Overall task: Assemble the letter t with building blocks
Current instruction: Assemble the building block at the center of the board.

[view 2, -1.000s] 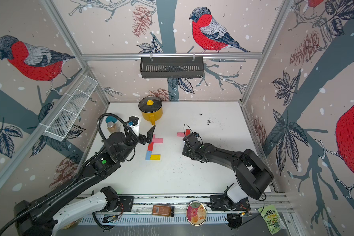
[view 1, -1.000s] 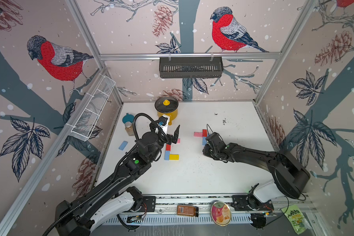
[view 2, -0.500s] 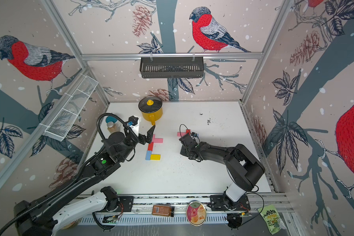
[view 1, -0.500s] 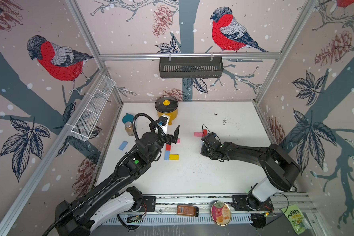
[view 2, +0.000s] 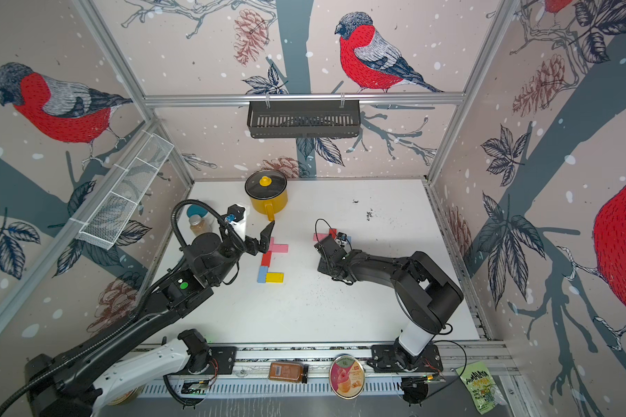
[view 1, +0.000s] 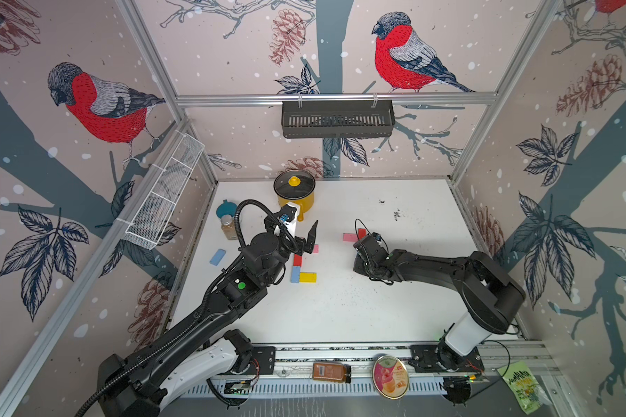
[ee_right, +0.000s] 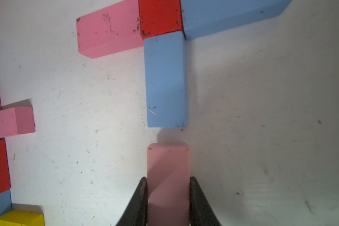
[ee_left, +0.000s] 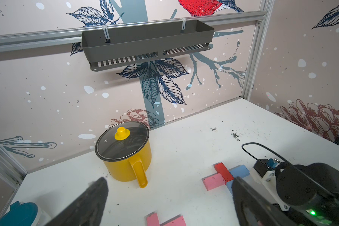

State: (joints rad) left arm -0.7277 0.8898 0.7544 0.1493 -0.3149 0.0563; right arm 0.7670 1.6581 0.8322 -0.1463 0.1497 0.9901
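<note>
Right end effector point(ee_right: 167, 178) clamps matte pink rectangular block point(ee_right: 167, 160); overshoot could shove light blue rectangular block point(ee_right: 165, 82) just ahead askew.

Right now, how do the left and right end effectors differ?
Left end effector stands wide open and empty; right end effector is shut on a pink block. The left faces the yellow pot; the right faces the table, its block in line with a light blue block, a gap between. Both have black fingers.
</note>
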